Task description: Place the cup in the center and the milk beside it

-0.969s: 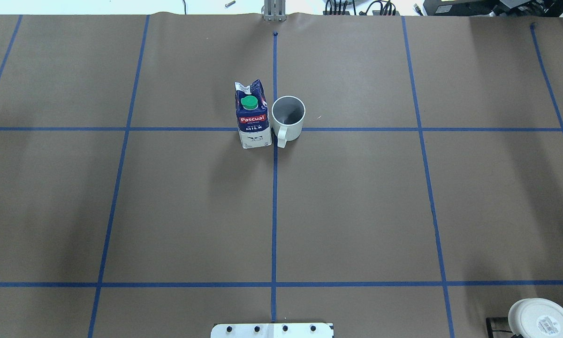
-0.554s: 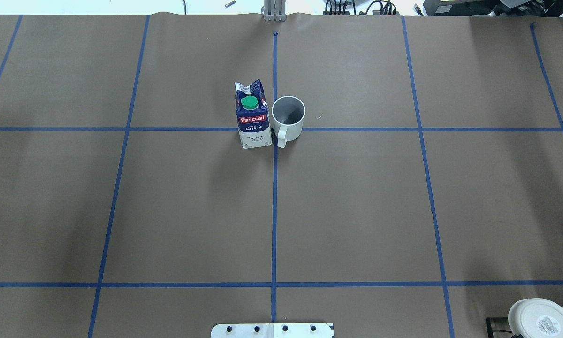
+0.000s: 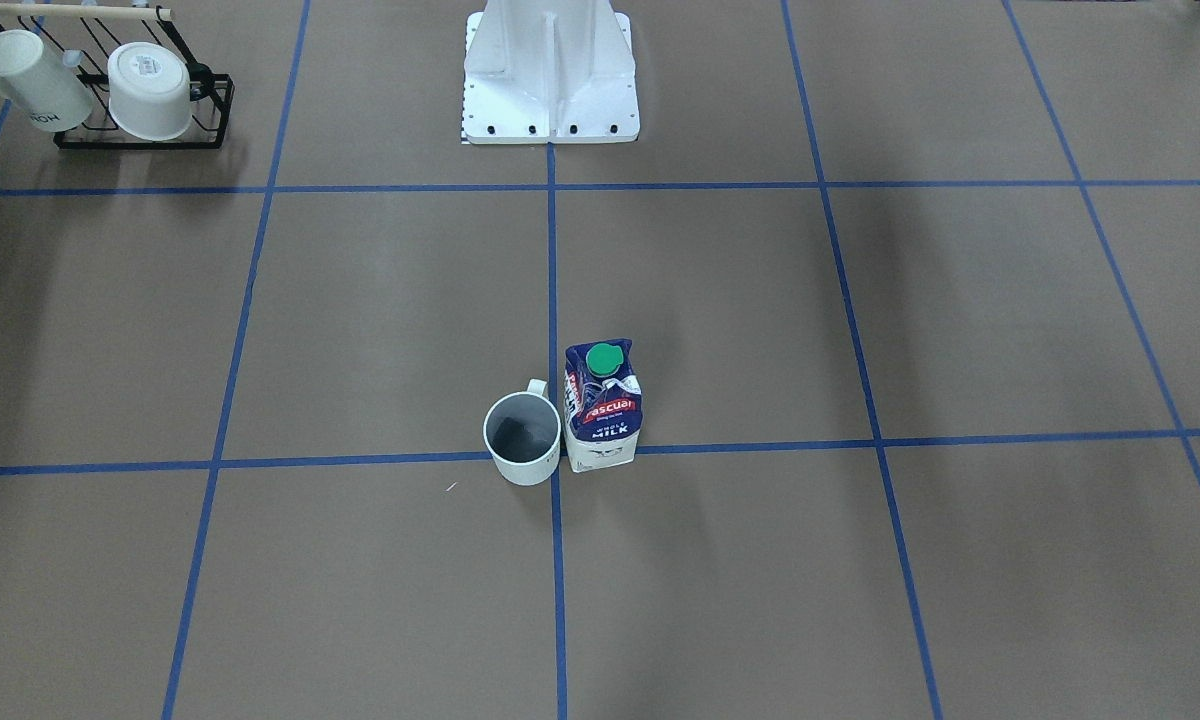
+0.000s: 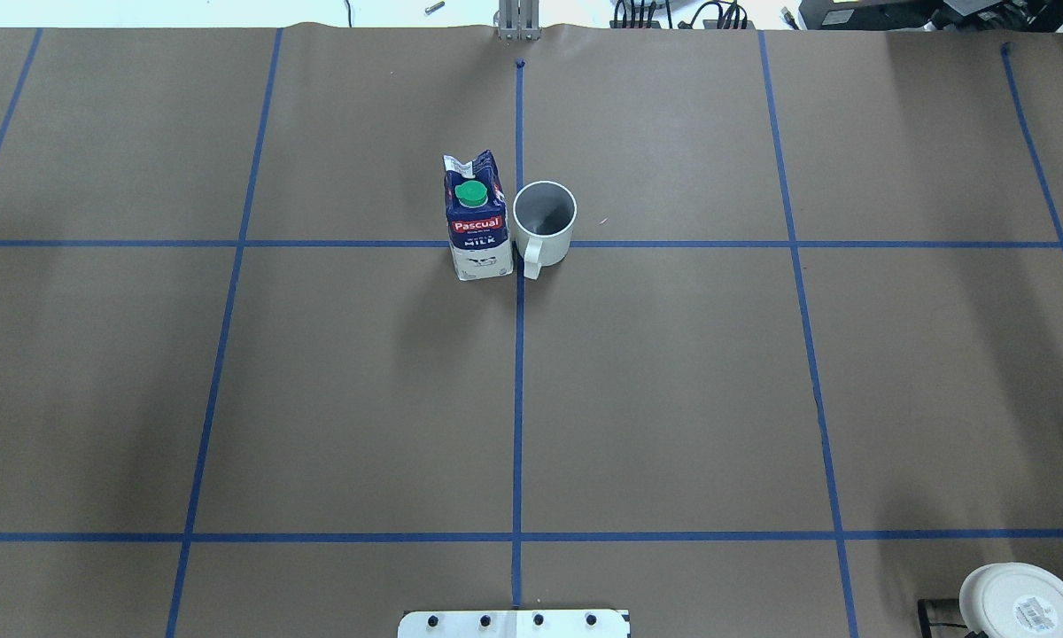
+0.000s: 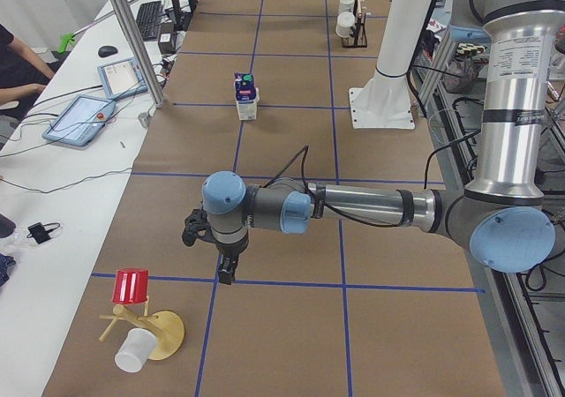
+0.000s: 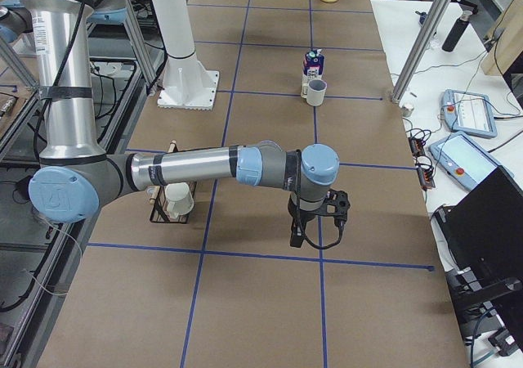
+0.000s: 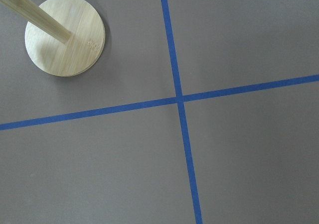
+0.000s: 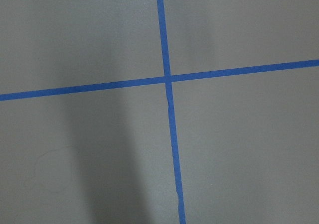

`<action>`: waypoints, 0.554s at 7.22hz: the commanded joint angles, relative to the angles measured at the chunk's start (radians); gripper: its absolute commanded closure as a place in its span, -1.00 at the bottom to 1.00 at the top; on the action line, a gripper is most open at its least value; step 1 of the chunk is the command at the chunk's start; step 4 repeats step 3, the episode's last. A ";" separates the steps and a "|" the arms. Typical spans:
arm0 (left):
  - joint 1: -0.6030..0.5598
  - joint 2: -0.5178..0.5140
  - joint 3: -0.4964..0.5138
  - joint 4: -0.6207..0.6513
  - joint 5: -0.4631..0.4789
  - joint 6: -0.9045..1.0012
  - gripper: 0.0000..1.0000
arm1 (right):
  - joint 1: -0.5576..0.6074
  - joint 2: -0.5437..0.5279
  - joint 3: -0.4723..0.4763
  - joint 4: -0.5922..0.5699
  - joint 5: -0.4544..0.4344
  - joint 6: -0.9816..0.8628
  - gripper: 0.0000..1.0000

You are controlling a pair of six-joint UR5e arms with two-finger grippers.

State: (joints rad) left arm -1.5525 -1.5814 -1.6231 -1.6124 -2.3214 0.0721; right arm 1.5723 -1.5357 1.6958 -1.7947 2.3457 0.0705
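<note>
- Nothing has shifted on the table in the overhead view since a second ago: cup and carton stand where they stood.
- The cup (image 4: 544, 221) is upright just on the robot's right of the center (image 4: 518, 248). Its base overlaps the tape there, and its handle points toward the robot.
- The milk (image 4: 477, 221) stands upright just on the robot's left of the center, green cap up. It is right beside the cup; whether the two touch cannot be told.
- The left gripper (image 5: 226, 276) hangs pointing down, well away from the center toward the table's left end. It is above another tape crossing and near a wooden stand (image 5: 157, 331) carrying a red cup (image 5: 132, 287).
- Whether the left gripper's fingers are spread or closed cannot be told. The left wrist view shows only the tape cross and the stand's round base.
- The right gripper (image 6: 297, 241) hangs pointing down, well away from the center toward the table's right end, over a further crossing. A black rack (image 3: 222, 100) with two pale mugs (image 3: 150, 90) stands nearby. The spread of its fingers cannot be told either.
</note>
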 commanded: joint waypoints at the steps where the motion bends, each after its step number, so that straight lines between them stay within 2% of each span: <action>1: 0.000 -0.002 -0.001 0.000 0.001 0.000 -0.97 | 0.000 0.000 0.005 0.000 0.001 0.000 -1.00; 4: 0.000 -0.002 -0.003 -0.001 -0.001 0.000 -0.97 | 0.000 0.000 -0.001 0.000 0.001 0.000 -1.00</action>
